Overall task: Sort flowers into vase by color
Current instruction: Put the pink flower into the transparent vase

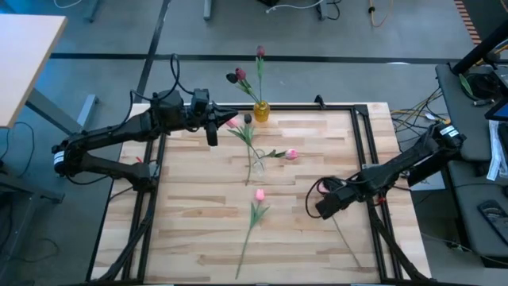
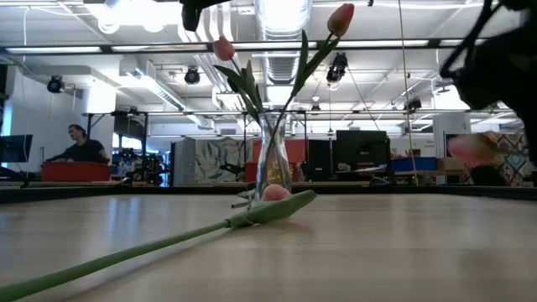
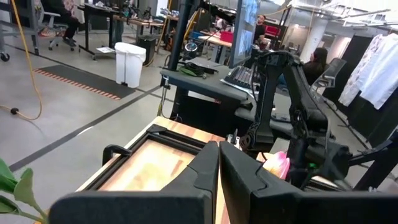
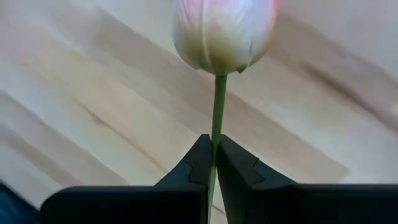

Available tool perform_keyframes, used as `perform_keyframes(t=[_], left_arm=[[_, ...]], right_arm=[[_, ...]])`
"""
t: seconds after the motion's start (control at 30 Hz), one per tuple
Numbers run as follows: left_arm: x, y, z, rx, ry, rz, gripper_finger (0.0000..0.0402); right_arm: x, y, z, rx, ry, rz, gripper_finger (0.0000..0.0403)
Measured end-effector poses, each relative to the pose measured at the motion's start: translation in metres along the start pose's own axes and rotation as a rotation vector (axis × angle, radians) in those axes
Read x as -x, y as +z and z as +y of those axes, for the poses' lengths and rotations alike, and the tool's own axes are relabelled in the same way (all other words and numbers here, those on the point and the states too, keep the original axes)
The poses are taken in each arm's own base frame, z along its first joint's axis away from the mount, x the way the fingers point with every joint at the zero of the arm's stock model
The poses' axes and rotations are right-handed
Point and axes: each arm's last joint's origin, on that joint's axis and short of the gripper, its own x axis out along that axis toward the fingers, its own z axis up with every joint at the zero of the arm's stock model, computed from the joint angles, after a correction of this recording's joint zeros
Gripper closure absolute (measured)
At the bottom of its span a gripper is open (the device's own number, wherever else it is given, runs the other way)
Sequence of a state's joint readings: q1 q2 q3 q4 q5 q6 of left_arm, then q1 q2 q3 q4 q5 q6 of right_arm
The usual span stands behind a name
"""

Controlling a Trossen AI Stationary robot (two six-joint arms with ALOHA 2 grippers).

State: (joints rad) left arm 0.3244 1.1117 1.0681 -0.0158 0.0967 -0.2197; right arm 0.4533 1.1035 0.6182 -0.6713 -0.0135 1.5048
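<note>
The right gripper pinches a pink tulip by its stem just over the worktop, right of centre. Pick-up looks done; next, likely a carry to the clear vase. The left gripper waits clenched, empty.

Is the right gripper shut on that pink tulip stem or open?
Shut on it. In the right wrist view the right gripper has both fingers closed against the thin green stem, with the pink tulip head just beyond the fingertips.
</note>
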Motion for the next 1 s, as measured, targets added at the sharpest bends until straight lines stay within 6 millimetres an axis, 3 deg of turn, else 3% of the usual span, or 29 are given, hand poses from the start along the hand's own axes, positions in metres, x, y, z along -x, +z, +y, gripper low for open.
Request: perform_keyframes(t=[0.37, 0.8, 1.0], left_arm=[[0.008, 0.007, -0.002, 0.021, -0.010, -0.046, 0.0402], [0.019, 0.014, -0.005, 0.014, -0.014, -0.085, 0.0402], [0.019, 0.014, -0.005, 0.001, -0.011, -0.086, 0.0402]], right_arm=[[0.075, 0.042, 0.027, 0.123, 0.157, -0.475, 0.0390], [0.192, 0.110, 0.048, 0.263, 0.007, -1.096, 0.0390], [0.226, 0.135, 0.067, 0.385, 0.083, -1.344, 0.0391]])
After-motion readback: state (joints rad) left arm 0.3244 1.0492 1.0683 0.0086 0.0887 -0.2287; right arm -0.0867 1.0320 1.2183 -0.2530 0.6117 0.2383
